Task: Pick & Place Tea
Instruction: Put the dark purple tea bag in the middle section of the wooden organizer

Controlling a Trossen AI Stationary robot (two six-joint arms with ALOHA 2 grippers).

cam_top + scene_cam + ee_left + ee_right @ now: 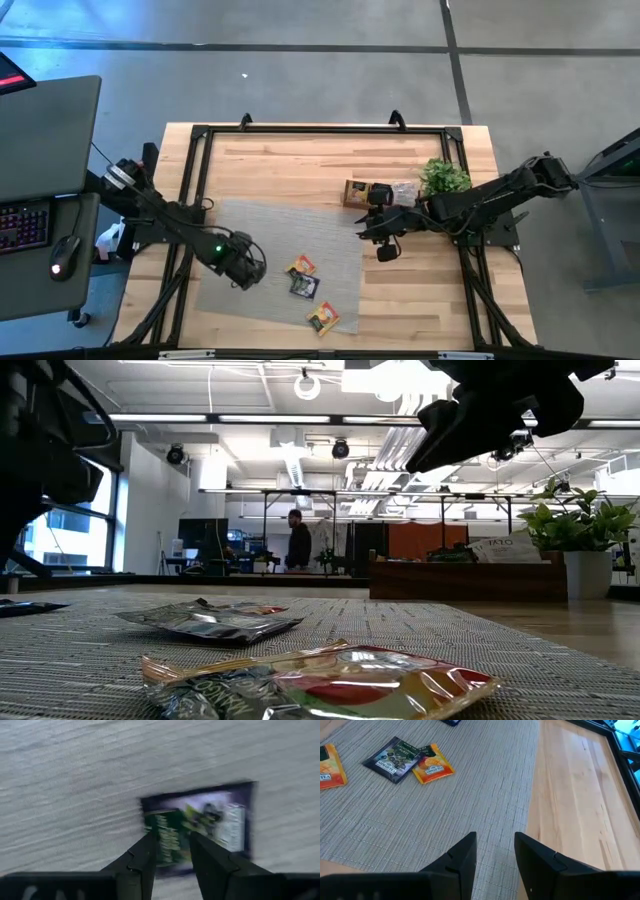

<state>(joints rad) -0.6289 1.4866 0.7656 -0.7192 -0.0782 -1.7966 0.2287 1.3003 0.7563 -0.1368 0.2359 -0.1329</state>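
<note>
Step in hand, as judged: the left gripper takes up a dark tea sachet lying flat on the grey mat.

1. Position. In the high view the left gripper stands at about 8 o'clock on the desk. Its jaws are spread a little and empty, with the sachet's near edge showing between them.
2. Approach. Lower squarely. A flat foil packet gives little edge, so one jaw should likely slide under a raised corner.
3. Other stock. Three more sachets lie on the mat towards 6 o'clock, the two nearest overlapping.
4. Destination. The wooden tray sits at about 2 o'clock, beside the plant.
5. Right gripper. It hovers near 3 o'clock by the mat's edge, jaws spread, empty.
</note>
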